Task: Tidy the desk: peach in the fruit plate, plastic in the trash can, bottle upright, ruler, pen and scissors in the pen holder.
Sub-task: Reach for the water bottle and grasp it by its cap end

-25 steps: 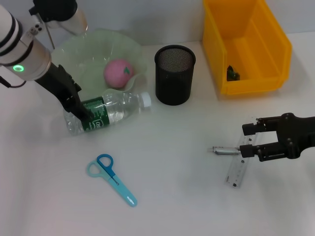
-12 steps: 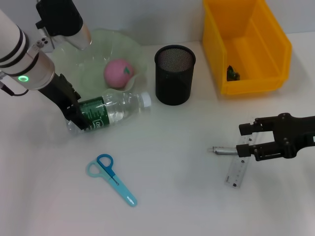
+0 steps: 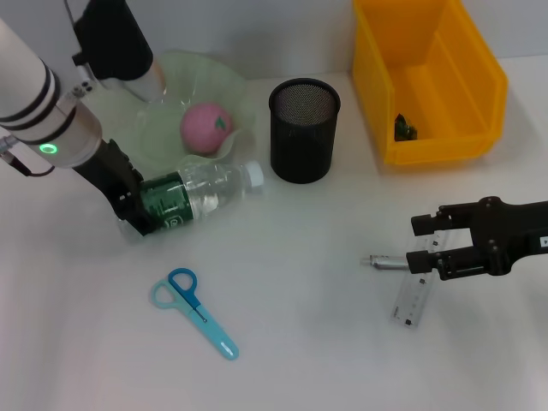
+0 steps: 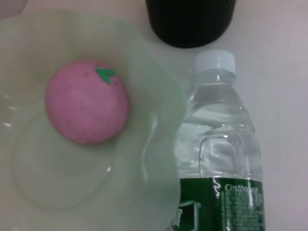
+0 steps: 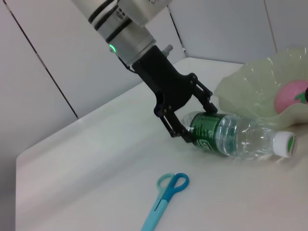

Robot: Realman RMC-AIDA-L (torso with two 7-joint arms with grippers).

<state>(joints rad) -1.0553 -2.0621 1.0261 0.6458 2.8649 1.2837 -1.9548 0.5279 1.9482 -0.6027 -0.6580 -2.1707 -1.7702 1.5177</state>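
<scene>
Desk (image 3: 308,360) first, white and wide, everything laid out across it. Far right sits the yellow trash can (image 3: 428,81), a small dark scrap down inside it. Far left, the pale green fruit plate (image 3: 184,81) with the pink peach (image 3: 205,128) resting in its middle. Just in front of the plate lies the bottle (image 3: 193,195), on its side, white cap pointing toward the black mesh pen holder (image 3: 304,130), its shoulder close against the plate's wavy rim. And there's the left gripper (image 3: 137,210), clamped across the bottle's green-labelled base end, fingers either side of it, clear to see from the right wrist view (image 5: 192,125). Over on the right, the right gripper (image 3: 419,244) hangs low above the desk with its fingers spread apart and nothing between them, right above the clear ruler (image 3: 413,295) and the silver pen (image 3: 392,264) that lies across the ruler's upper part. Nearer the front left, the blue scissors (image 3: 195,310) lie flat, closed, handles toward the bottle, well apart from everything else
</scene>
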